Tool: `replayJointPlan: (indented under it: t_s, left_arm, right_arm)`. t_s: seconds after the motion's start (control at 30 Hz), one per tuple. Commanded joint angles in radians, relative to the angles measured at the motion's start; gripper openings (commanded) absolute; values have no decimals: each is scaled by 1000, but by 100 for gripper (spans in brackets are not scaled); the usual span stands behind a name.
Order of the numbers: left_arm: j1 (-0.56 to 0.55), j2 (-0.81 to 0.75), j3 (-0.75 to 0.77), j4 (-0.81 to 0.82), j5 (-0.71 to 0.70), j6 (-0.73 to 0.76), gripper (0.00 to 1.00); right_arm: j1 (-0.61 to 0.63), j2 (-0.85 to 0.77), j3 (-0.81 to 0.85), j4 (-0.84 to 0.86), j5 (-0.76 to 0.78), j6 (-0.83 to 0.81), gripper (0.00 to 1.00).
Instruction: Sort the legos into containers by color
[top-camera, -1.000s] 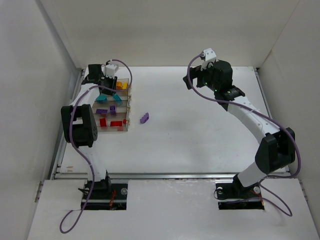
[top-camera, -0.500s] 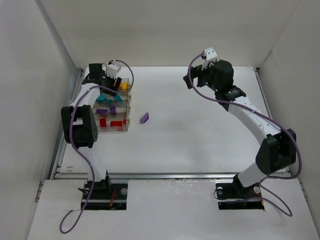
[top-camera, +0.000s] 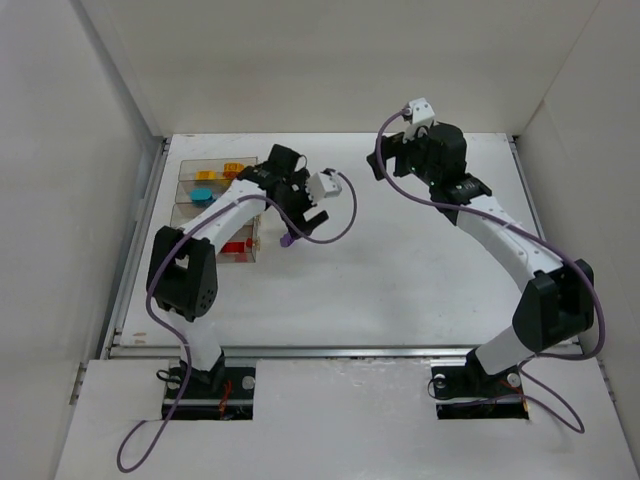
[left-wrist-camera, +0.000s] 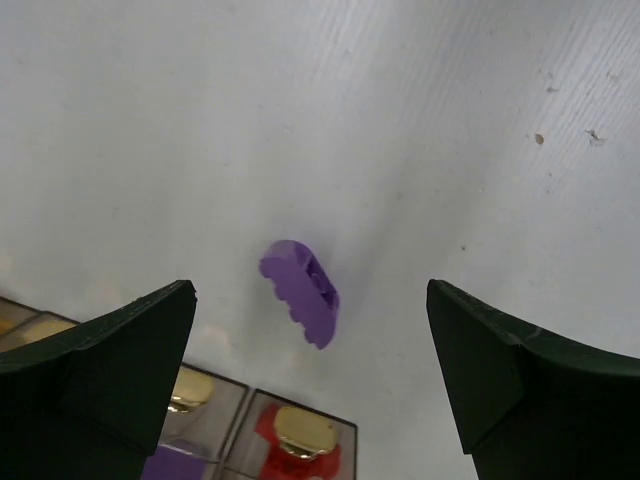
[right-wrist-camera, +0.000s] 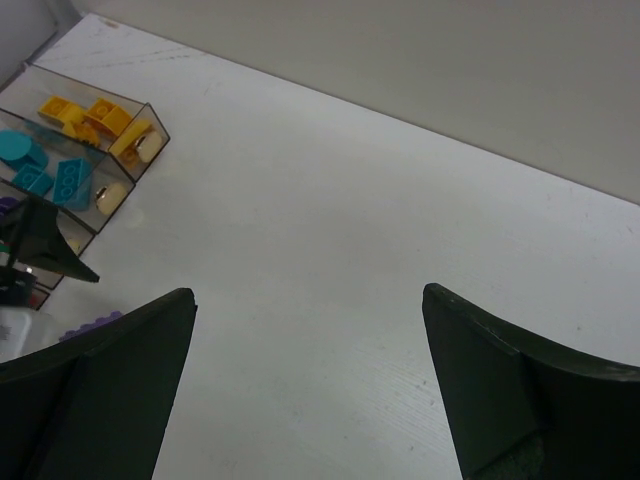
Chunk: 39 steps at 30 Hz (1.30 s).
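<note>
The left gripper (left-wrist-camera: 307, 288) had swung away from the containers (top-camera: 178, 210), fingers spread wide and empty, to hang over the lone purple lego (top-camera: 287, 241) lying just right of them (right gripper (right-wrist-camera: 308, 300) waited far right, equally open), suggesting the final pick.

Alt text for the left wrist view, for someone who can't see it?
A purple lego lies on the white table between the left gripper's open fingers. Ends of the clear containers show at the bottom edge, one holding red legos.
</note>
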Motion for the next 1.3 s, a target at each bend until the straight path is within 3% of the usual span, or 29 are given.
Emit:
replayJointPlan:
  t_s: [0.0, 0.17, 0.4, 0.53, 0.63, 0.67, 0.7, 0.73, 1.27]
  left_arm:
    - [-24, 12, -75, 52, -129, -104, 100]
    - [-33, 67, -86, 183, -296, -285, 100]
    - [-33, 158, -105, 192, -369, -285, 97]
    - [-4, 169, -105, 129, -292, -305, 77]
    - [7, 169, -95, 109, -272, -305, 53]
    - [7, 169, -86, 109, -272, -305, 24]
    - [7, 169, -86, 100, -263, -305, 8]
    - [7, 169, -73, 100, -263, -316, 0]
    - [62, 86, 200, 66, -160, -366, 0]
  right_arm:
    - [8, -62, -17, 51, 20, 7, 100]
    - [8, -72, -37, 51, 20, -11, 100]
    - [8, -72, -46, 51, 20, -11, 100]
    - [8, -72, -46, 51, 29, -20, 100]
    - [8, -61, -26, 51, 29, -29, 100]
    - [8, -61, -26, 51, 29, -29, 100]
    - [8, -49, -26, 51, 29, -29, 100]
    - [8, -49, -14, 51, 17, -29, 100]
    - [8, -18, 5, 51, -12, -29, 100]
